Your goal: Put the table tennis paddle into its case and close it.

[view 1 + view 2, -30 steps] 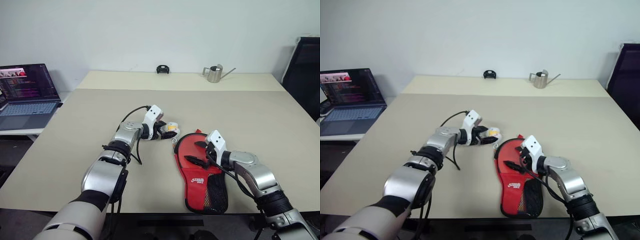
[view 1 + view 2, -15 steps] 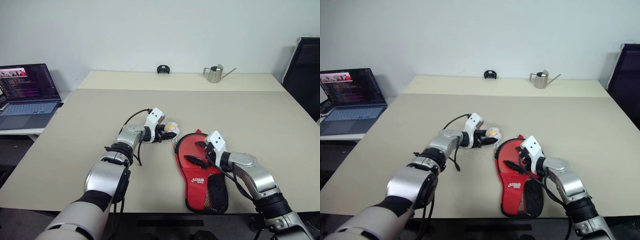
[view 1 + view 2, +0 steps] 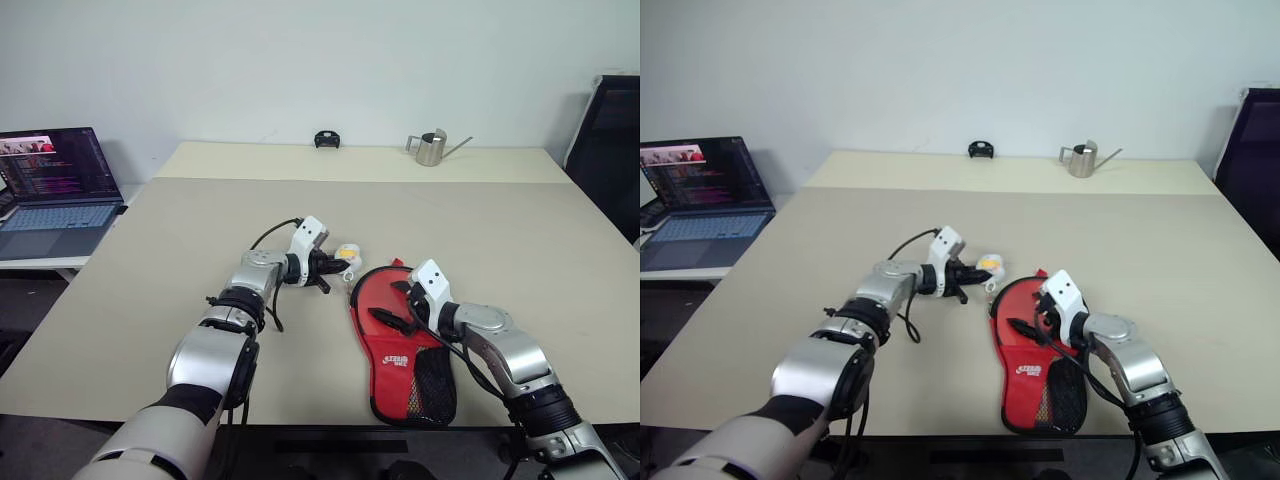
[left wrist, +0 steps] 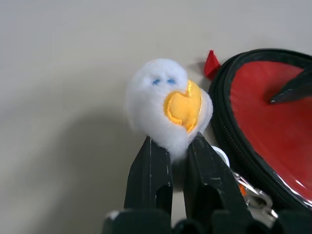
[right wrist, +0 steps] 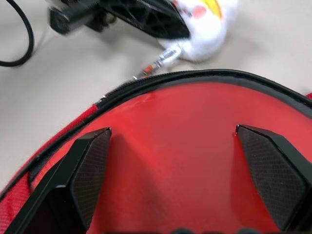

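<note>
The case (image 3: 402, 340) lay red side up near the table's (image 3: 520, 230) front edge (zipper along its rim). The right gripper (image 5: 170, 180) stood spread wide over it. Just beside it, the left gripper (image 4: 173, 156) pinched a white plush charm (image 4: 168, 105).

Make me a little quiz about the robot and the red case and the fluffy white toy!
1. True or false: the left gripper is shut on the fluffy charm.
2. What do the right gripper's fingers rest on? A) laptop B) case C) watering can
3. What colour is the charm's patch?

Key: 1 true; 2 B; 3 yellow.
</note>
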